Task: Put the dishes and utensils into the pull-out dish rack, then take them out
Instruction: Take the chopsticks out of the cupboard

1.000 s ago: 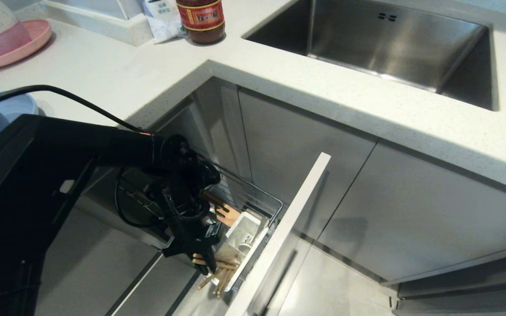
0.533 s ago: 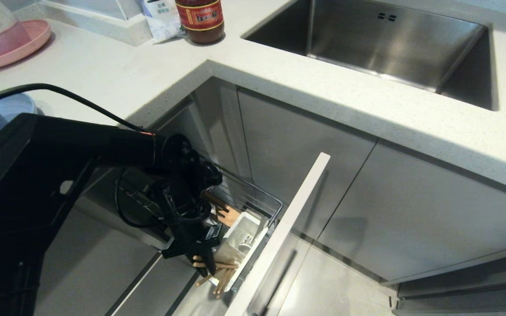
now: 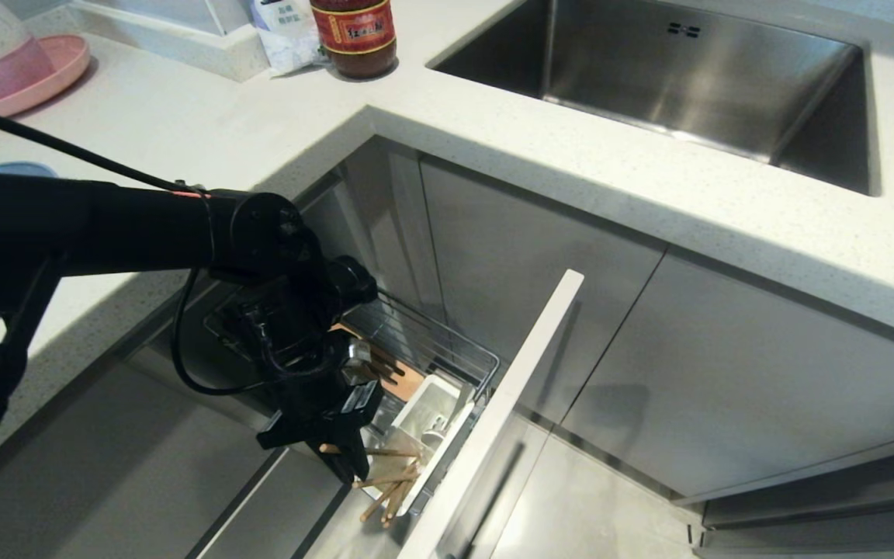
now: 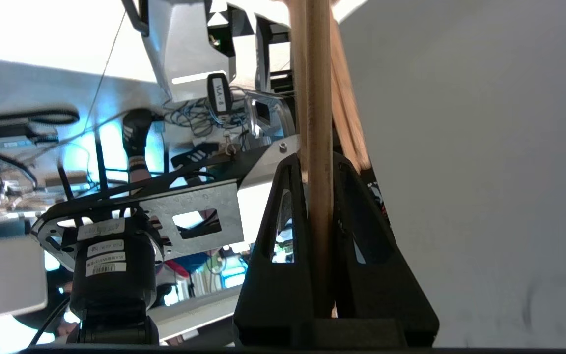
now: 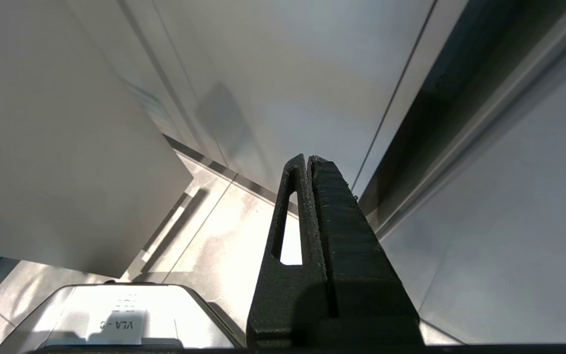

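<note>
The black left gripper (image 3: 350, 458) clamped the light-brown wooden chopsticks (image 3: 385, 481) just above the white utensil box (image 3: 424, 411) in the chrome wire pull-out rack (image 3: 447, 345); best lifted straight, clearing the rim.

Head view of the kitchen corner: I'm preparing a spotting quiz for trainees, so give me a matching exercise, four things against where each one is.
Things:
1. chopsticks
2. pink plate
3. sauce bottle
4. left gripper

Places:
A. on the countertop's far left corner
B. beside the sink
C. clamped between black fingers
D. low over the pull-out dish rack

Pairs: 1-C, 2-A, 3-B, 4-D
</note>
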Controlling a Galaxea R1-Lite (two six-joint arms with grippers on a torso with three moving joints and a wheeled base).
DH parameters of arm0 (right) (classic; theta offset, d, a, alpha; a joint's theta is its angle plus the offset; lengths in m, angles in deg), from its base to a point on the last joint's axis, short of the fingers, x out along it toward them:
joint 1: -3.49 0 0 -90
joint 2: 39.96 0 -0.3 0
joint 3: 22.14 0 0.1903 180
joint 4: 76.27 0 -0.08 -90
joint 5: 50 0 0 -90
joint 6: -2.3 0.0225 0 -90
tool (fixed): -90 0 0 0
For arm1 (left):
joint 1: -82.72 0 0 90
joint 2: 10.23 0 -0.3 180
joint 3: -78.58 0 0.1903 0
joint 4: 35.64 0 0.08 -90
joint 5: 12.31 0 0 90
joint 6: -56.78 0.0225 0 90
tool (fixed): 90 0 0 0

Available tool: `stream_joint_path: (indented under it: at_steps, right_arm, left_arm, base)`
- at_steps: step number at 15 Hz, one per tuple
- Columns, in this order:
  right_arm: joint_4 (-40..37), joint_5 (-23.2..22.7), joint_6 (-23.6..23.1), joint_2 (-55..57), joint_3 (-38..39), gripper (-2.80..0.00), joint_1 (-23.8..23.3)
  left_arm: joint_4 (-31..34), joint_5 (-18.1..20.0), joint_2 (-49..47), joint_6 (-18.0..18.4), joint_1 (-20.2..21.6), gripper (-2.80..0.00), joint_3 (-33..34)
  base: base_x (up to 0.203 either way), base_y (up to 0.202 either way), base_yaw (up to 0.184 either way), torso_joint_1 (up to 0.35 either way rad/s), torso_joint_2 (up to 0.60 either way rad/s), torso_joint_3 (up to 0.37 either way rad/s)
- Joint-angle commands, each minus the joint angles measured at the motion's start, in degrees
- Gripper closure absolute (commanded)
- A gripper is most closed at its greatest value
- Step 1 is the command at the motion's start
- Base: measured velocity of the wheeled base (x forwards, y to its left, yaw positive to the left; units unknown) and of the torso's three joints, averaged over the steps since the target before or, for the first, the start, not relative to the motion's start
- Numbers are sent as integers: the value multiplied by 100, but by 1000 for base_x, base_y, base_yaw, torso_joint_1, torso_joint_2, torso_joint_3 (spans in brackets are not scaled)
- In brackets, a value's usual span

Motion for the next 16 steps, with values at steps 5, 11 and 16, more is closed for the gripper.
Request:
stream_joint_path:
  at_steps: [5,11,16]
  right_arm:
    - [2,0,0,-20,9,0,-2]
    - [2,0,0,-22,9,0,1]
    - [2,0,0,-15,9,0,6]
  left_arm:
    - [203,15,702,-7,-143,0,57]
    - [622,-13,1478,11,-439,0,39]
    - [987,-140,2154,59,-597,0,-52]
  base:
    - [0,0,0,0,0,0]
    - [0,0,0,0,0,0]
    - [0,0,0,0,0,0]
